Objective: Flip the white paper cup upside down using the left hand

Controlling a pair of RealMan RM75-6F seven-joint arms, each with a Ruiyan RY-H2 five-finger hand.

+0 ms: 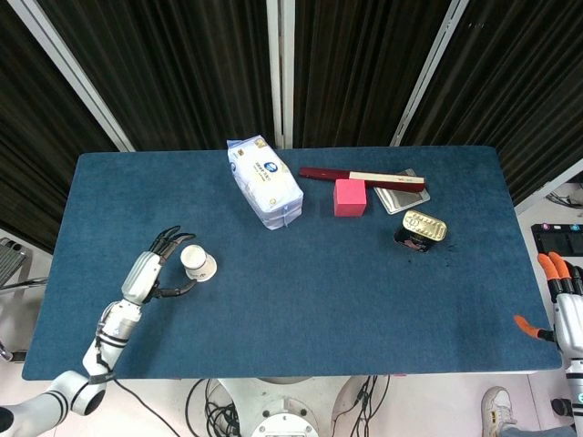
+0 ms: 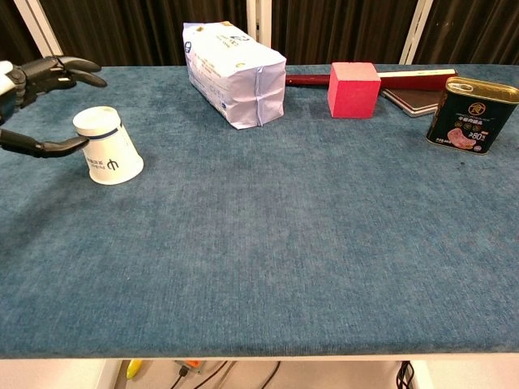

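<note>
Head view looks steeply down; chest view skims the same table (image 1: 364, 291) closer.

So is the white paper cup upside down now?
Yes: white paper cup sits mouth-down, closed base up, flat on its rim, printing inverted.

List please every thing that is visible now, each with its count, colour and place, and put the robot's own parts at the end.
cup: 1, white with a blue band, upside down, left part of the table
bag: 1, white and blue, back of the table, left of centre
block: 1, pink, back centre, right of the bag
stick: 1, dark red with a pale part, lying behind the block
flat case: 1, grey, back right, under the stick's end
tin: 1, black with a gold top, right of the block
table: 1, blue cloth
left hand: 1, fingers spread around the cup
right hand: 1, white with orange tips, off the table's right edge
</note>
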